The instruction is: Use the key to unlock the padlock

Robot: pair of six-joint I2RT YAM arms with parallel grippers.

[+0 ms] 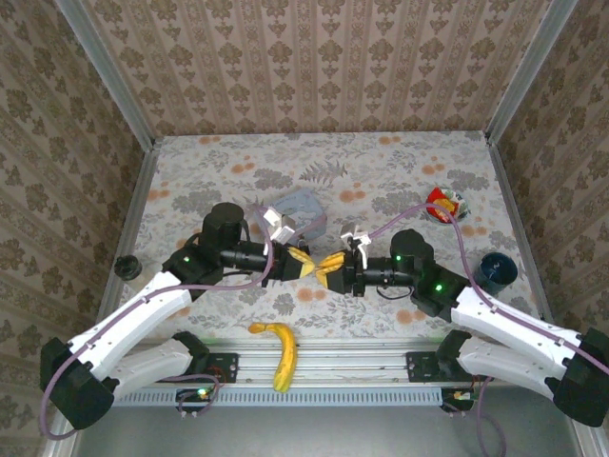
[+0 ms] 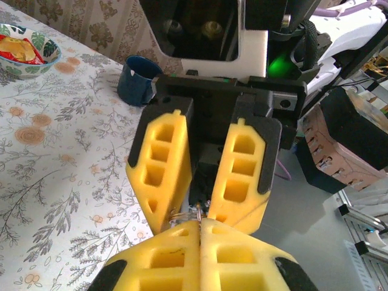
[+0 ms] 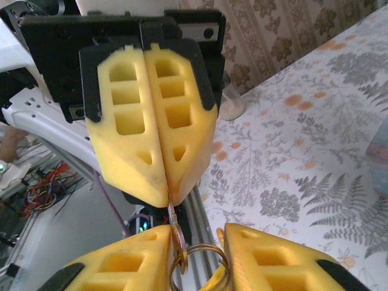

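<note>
- Your left fingers are clenched tight, and out of their tips pokes the thin blade of the key; that end is firmly pinched
- Your right fingers stand parted just below, tip to tip with the left pair; the key ring hangs in the gap between them; whether they press on it or merely bracket it, you cannot tell from here
- All of this is in the air over the near middle of the surface, the two arms meeting nose to nose
- The padlock can't be made out from here; the small black lump at the left rim of the surface, well apart from both arms, is the dark lid of a jar
- Step in hand, by the look of it: sorting out the hold on the key between the two arms; the lock itself is untouched
- Next move calls for a firm grip on the head end so the blade comes free; with the blade buried in the left fingers, nothing can enter a keyhole
- Watch the ring; a loose hold there could let the key swing or drop
</note>
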